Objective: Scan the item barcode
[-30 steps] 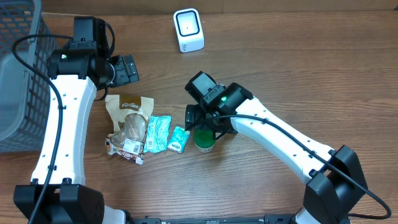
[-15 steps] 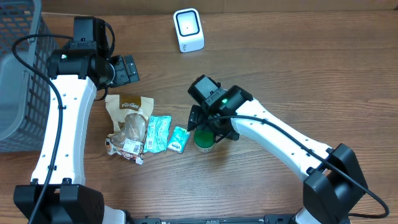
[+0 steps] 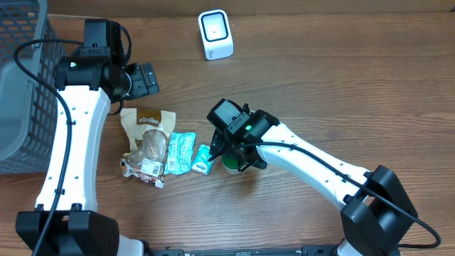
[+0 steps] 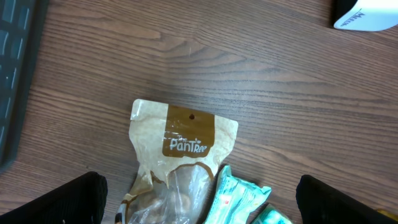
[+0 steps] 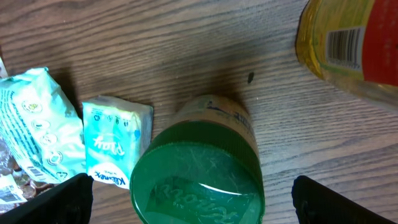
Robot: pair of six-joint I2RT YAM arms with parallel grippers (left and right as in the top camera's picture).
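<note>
Your right hand (image 3: 233,152) has slid left and toward the near edge over the last second. It now hangs right over the jar (image 5: 198,177), spread wide to either side of it and clamped on nothing. The jar stands lid-up on the surface (image 3: 320,85), just beside the tissue pack (image 5: 117,142) and well apart from the scanner (image 3: 215,34). I'd judge you're lined up to grasp, with nothing scanned yet. Your left hand (image 3: 146,78) hasn't moved and is also spread and empty.
</note>
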